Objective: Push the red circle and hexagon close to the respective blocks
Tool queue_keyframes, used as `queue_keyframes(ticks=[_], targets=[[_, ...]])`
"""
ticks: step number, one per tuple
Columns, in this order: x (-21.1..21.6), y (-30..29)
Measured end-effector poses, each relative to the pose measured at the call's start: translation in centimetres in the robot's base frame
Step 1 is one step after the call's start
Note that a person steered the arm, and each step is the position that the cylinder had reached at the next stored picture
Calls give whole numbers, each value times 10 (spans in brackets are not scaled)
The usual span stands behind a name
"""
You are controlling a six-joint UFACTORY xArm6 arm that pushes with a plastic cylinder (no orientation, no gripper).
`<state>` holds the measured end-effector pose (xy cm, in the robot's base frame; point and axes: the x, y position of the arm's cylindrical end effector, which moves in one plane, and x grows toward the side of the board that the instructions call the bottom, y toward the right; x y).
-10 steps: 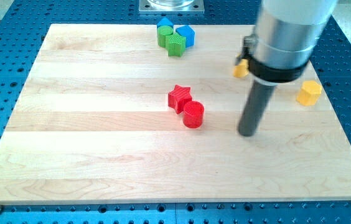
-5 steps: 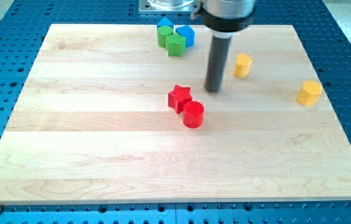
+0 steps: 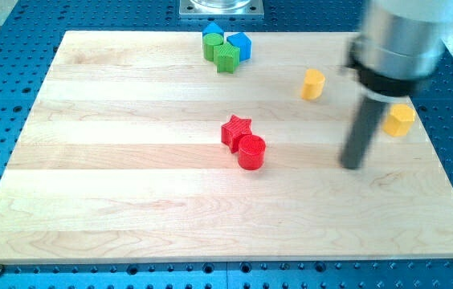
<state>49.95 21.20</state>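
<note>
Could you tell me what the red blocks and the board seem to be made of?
The red cylinder and red star look like matte 3D-printed plastic: uniform colour with faint ridged lines on their tops. The board looks like light, smooth wood, with visible grain and plank seams. My tip touches neither block.

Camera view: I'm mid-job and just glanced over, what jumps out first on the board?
The big silver arm with its dark rod dominates the view's right; my tip sweeps low over the wooden board, below-left of the yellow hexagon block. Mid-board, the red cylinder block touches the red star block. A blue and green block cluster sits at the view's top, a yellow cylinder block to its right.
</note>
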Motion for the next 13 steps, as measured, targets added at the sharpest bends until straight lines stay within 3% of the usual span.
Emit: queue_keyframes(ticks=[1, 2, 3, 4, 6, 7, 8, 9, 11, 13], targets=[[-24, 78], [-86, 18], [-79, 3], [-84, 31], [-124, 25], [-113, 15], [-136, 95], [-170, 70], [-196, 6], [-287, -40]])
